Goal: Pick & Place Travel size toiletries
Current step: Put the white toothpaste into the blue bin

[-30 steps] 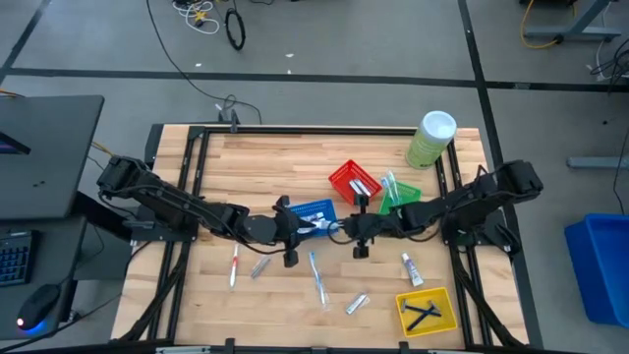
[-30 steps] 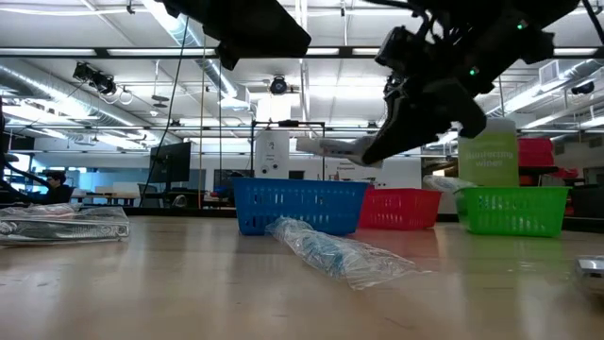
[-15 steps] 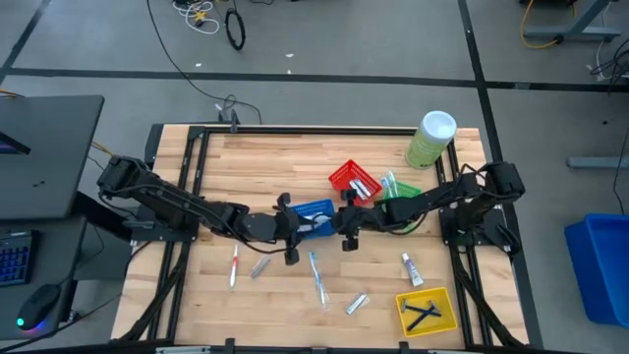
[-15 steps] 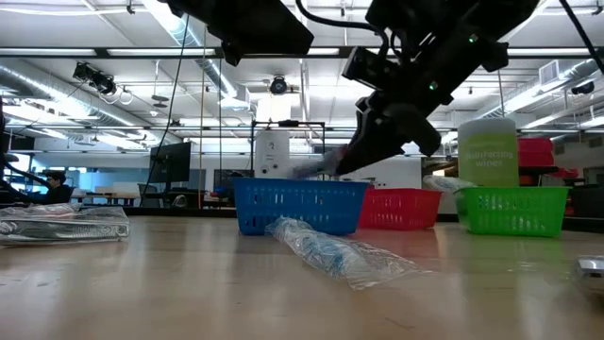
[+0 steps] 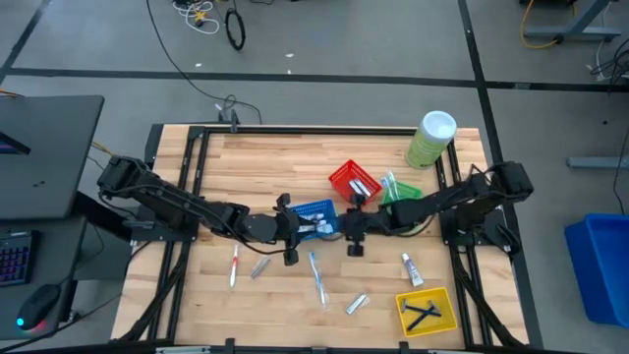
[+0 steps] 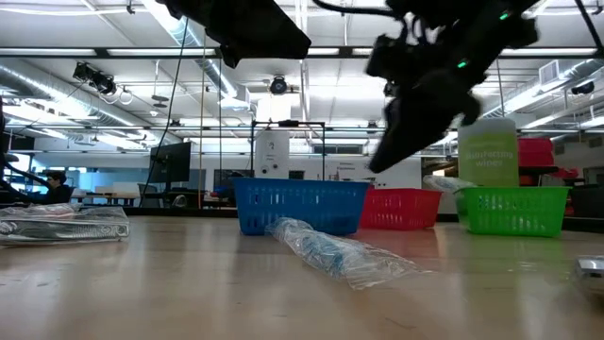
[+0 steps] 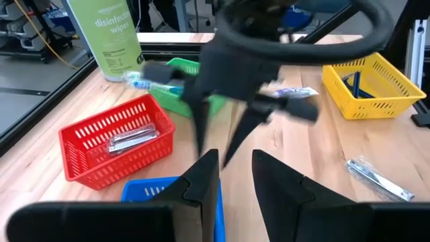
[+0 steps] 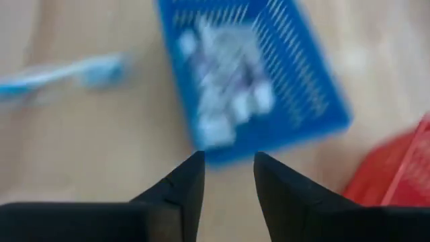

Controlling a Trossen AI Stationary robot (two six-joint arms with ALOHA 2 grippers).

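While the right pincer (image 5: 352,234) hangs open and empty just off the blue basket's (image 5: 314,218) rim, several white toiletries (image 8: 222,101), probably toothpaste tubes, lie inside; left pincer (image 5: 291,236) slightly parted, empty, crowding the opposite edge; bare worktop (image 5: 265,162) beyond.

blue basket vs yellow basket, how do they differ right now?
The blue basket sits mid-table between the two grippers; the yellow basket sits at the near right corner, away from both arms. The blue basket holds pale, white-looking items; the yellow basket holds dark ones. The right gripper hangs beside the blue basket, fingers apart and empty. Both are small mesh baskets standing upright.
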